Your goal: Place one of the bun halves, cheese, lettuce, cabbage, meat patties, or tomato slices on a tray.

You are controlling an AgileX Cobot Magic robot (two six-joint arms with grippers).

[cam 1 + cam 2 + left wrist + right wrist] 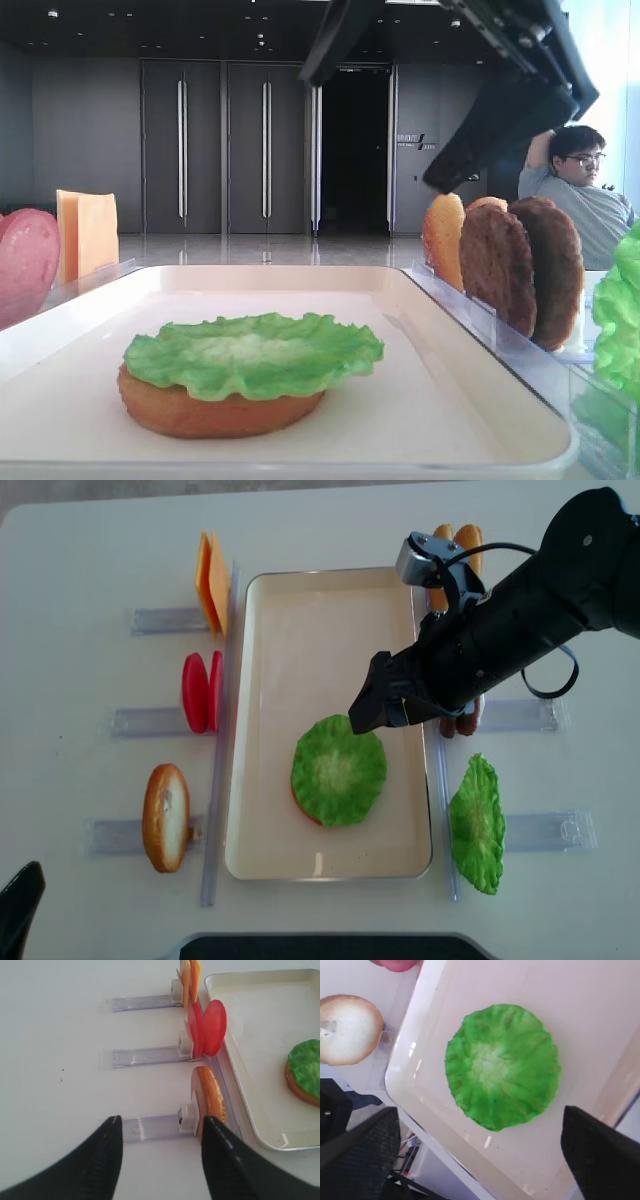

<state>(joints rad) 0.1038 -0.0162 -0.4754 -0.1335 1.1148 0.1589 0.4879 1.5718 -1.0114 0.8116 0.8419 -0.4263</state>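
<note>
A green lettuce [338, 768] leaf lies on a bun half [215, 412] in the near half of the cream tray [300, 610]. My right gripper [378, 706] hangs open just above and beyond the leaf; in the right wrist view its fingers [360, 1155] stand wide apart with nothing between them, the lettuce [502, 1065] lying free below. My left gripper [162, 1132] is open and empty over the table left of the tray, facing a bun half [210, 1095] that stands in a clear holder.
Left of the tray, holders carry cheese [210, 580], tomato slices [203, 692] and the standing bun half [166, 816]. On the right stand bun halves [455, 540], meat patties [520, 265] and another lettuce leaf [477, 825]. A person [580, 185] sits behind the table.
</note>
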